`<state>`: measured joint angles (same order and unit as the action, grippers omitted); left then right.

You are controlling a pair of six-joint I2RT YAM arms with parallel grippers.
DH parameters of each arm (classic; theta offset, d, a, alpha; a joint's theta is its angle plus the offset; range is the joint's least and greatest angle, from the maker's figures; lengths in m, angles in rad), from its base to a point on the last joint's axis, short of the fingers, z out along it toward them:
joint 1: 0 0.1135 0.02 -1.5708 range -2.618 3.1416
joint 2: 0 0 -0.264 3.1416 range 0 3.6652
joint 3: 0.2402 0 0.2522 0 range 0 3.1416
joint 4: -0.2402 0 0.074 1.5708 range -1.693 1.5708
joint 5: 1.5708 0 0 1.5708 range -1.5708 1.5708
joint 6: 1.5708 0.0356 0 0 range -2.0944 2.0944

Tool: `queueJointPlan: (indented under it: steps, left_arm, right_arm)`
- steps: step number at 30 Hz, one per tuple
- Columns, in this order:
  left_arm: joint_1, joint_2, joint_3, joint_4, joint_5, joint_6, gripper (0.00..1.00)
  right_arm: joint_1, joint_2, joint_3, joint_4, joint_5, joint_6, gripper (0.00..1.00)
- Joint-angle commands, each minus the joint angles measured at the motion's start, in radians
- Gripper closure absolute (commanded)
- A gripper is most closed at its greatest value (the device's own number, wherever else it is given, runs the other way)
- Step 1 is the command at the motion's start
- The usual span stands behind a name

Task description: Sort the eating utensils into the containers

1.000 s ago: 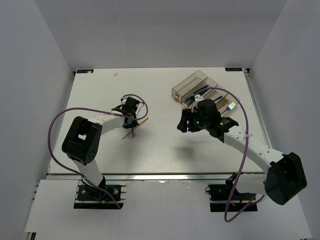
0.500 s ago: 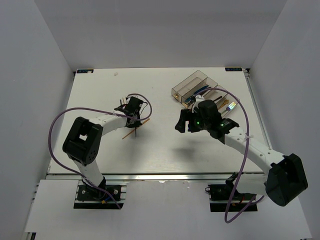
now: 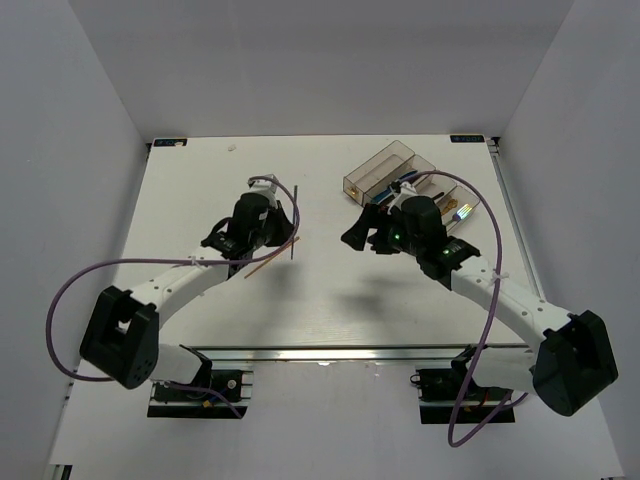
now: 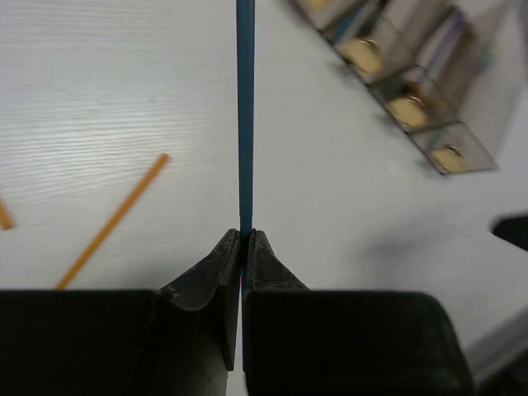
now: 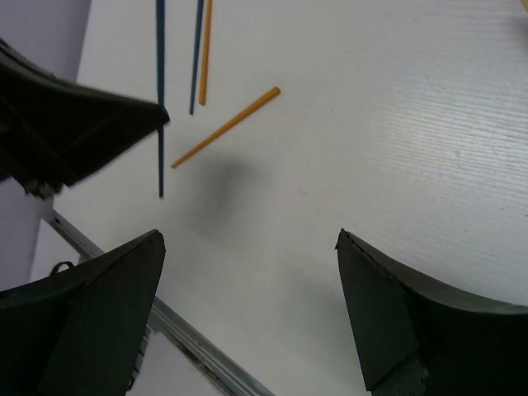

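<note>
the left gripper [image 4: 245,237] is pinched nearly closed on a thin blue stick [image 4: 245,124]. the two dark fingertips meet on it, and the stick runs straight out from them, away across the wrist view and past its top edge. from above it reads as a dark line just right of that gripper, lying roughly front to back over the table [image 3: 200,180]. whether either end touches the surface i cannot tell.

one orange chopstick [image 4: 111,221] lies flat on the table, slanted, to the left of the blue stick and apart from it.

the bins [image 3: 385,165] sit far right on the table, set at an angle, well apart from the held stick. gold-toned ends [image 4: 407,107] show inside some of them.

the right gripper [image 5: 247,239] hangs with its jaws spread wide and nothing between them, only bare table below. it is near the bins' closer end, and the blue stick and the orange chopstick lie off to its left.
</note>
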<state>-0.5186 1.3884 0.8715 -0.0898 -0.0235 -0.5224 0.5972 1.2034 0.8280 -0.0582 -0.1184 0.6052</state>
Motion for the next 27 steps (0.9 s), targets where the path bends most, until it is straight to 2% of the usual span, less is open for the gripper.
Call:
queueJointPlan:
  steps: [1, 5, 13, 23, 26, 27]
  left_arm:
    - [-0.031, -0.075, -0.078, 0.209, 0.239, -0.054, 1.00]
    - [-0.049, -0.104, -0.121, 0.284, 0.327, -0.085, 1.00]
    - [-0.067, -0.106, -0.120, 0.298, 0.390, -0.085, 1.00]
    - [-0.072, -0.068, -0.101, 0.303, 0.395, -0.083, 1.00]
    - [-0.073, -0.068, -0.092, 0.311, 0.413, -0.090, 1.00]
    - [-0.074, -0.068, -0.091, 0.311, 0.416, -0.090, 1.00]
  right_arm:
    - [-0.004, 0.011, 0.052, 0.155, -0.003, 0.091, 0.11]
    - [-0.004, 0.079, 0.095, 0.192, -0.003, 0.123, 0.14]
    - [-0.002, 0.223, 0.186, 0.245, -0.056, 0.148, 0.29]
    - [0.000, 0.291, 0.204, 0.307, -0.092, 0.177, 0.32]
    - [0.000, 0.330, 0.223, 0.317, -0.118, 0.188, 0.44]
    - [-0.002, 0.340, 0.226, 0.325, -0.128, 0.194, 0.54]
